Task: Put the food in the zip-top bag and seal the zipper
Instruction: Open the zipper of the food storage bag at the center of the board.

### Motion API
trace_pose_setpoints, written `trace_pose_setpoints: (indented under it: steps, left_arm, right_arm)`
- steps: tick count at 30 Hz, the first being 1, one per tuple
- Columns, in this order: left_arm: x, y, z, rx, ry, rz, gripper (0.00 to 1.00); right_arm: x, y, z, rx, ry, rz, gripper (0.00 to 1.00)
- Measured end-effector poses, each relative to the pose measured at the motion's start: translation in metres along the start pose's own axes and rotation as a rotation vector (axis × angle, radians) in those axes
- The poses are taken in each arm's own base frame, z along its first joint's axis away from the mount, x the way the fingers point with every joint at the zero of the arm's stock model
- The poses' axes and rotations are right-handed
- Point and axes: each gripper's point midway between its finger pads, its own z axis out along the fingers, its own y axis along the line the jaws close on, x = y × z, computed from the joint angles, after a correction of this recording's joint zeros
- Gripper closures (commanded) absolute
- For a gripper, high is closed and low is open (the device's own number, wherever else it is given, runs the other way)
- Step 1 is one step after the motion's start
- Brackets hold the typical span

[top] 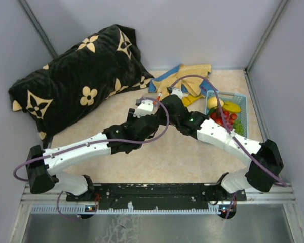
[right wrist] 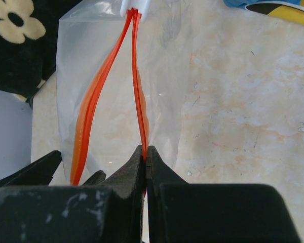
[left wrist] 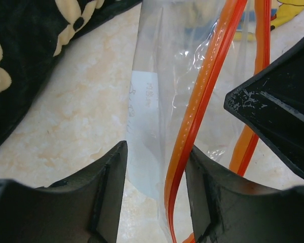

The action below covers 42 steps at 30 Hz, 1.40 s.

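Note:
The clear zip-top bag [left wrist: 157, 76] is held up above the beige table with its mouth open, and its two red-orange zipper [left wrist: 202, 91] strips are spread apart. My left gripper [left wrist: 156, 152] is open and straddles one strip and a bag wall. My right gripper [right wrist: 146, 149] is shut on the other zipper strip [right wrist: 138, 76], whose white tip [right wrist: 137, 6] is at the far end. In the top view both grippers, left [top: 153, 101] and right [top: 168, 104], meet at mid-table and hide the bag. The food [top: 224, 112] lies in the light-blue basket.
The light-blue basket [top: 243, 101] stands at the right by the wall. A yellow-and-blue cloth [top: 190, 76] lies behind the grippers. A big black cushion with cream flowers [top: 76, 86] fills the back left. Grey walls close the back and sides.

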Motion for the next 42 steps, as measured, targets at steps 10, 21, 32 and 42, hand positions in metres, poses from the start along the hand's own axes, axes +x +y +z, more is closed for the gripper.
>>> trace_pose_setpoints:
  steps: [10,21,32,42]
  left_arm:
    - [-0.013,0.018,-0.006,-0.047,-0.043,-0.007,0.49]
    - [-0.024,0.038,-0.007,-0.085,-0.066,-0.030,0.50]
    - [-0.021,0.030,0.007,-0.020,-0.028,-0.050,0.46]
    - [-0.009,0.011,0.025,0.027,0.017,-0.017,0.72]
  right_arm:
    - [0.002,-0.001,0.000,-0.001,0.011,-0.010,1.00]
    - [0.012,-0.007,0.002,0.020,0.059,-0.053,1.00]
    - [0.019,-0.007,0.002,0.009,0.095,-0.066,1.00]
    - [0.023,-0.007,0.003,0.006,0.111,-0.068,0.97]
